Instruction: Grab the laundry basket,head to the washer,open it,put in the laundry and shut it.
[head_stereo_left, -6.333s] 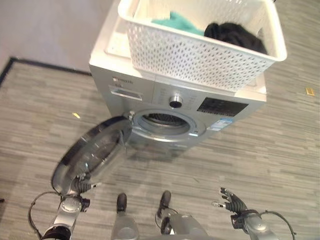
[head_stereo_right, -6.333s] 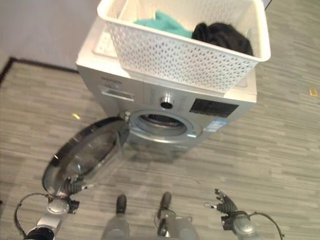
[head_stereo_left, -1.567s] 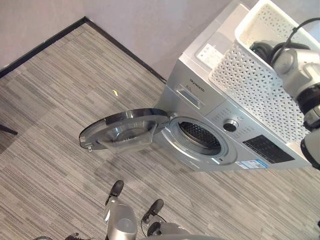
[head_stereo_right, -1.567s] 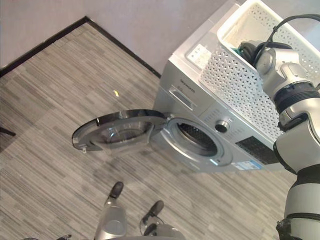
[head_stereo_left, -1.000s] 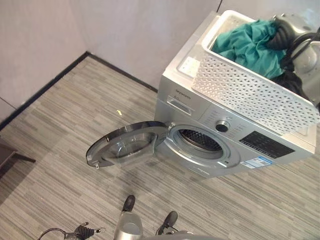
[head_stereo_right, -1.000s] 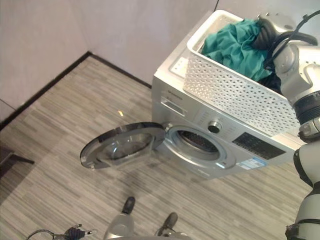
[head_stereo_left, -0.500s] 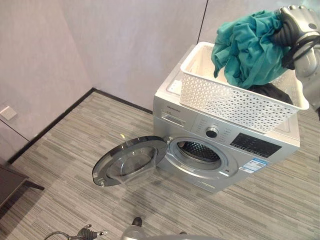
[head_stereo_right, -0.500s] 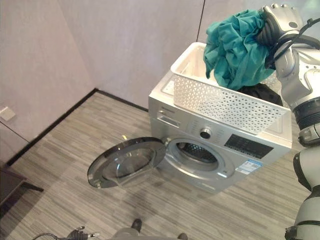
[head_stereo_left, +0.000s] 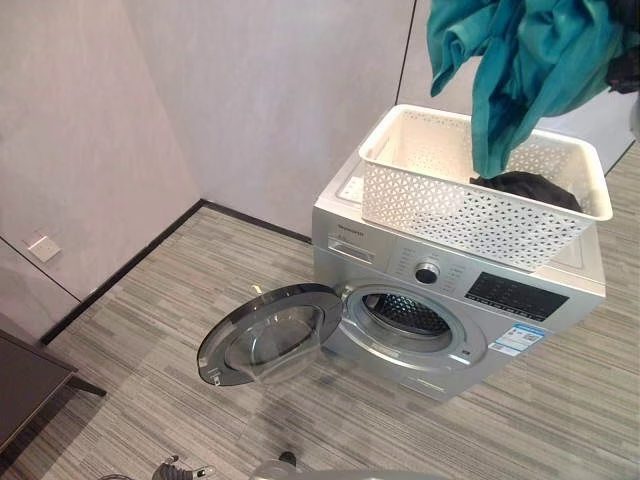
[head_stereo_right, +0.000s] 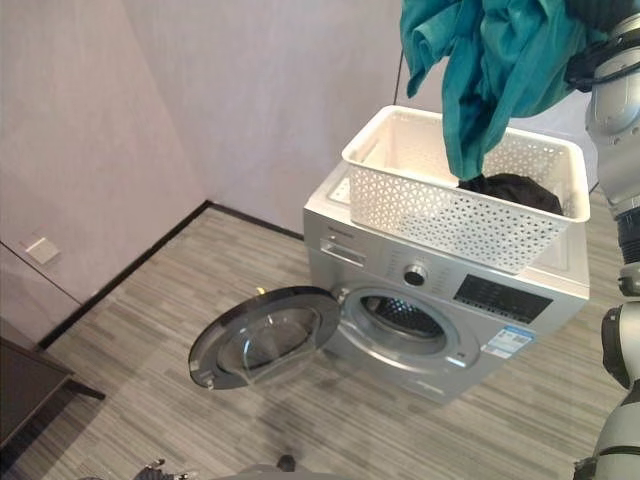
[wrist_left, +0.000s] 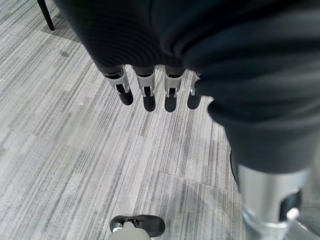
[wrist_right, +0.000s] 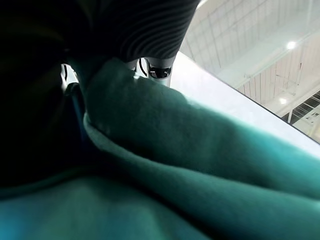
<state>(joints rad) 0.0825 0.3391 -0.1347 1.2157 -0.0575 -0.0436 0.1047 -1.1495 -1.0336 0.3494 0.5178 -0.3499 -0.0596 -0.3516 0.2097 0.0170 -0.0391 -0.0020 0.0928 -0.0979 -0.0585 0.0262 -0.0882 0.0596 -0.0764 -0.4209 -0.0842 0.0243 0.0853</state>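
Right robot hand (head_stereo_right: 590, 45): you see it raised high above the basket, fingers closed on the teal garment; in its wrist view the cloth lies pressed against the hand.
Teal garment (head_stereo_left: 530, 60): it hangs from the right robot hand, and its lowest fold comes down to just over the basket's inside.
Laundry basket (head_stereo_left: 440, 210): white, with a perforated wall, it stands on top of the washer.
Black clothing (head_stereo_right: 510, 190): it lies inside the basket, at the side near the right arm.
Washer (head_stereo_left: 450, 290): silver, it stands on the floor close to the wall.
Washer door (head_stereo_left: 265, 335): round, swung fully open to the robot's left, so the drum opening (head_stereo_left: 405, 315) is free.
Left robot hand (wrist_left: 150, 92): it is low above the floor (head_stereo_left: 150, 330), fingers straight and holding nothing.
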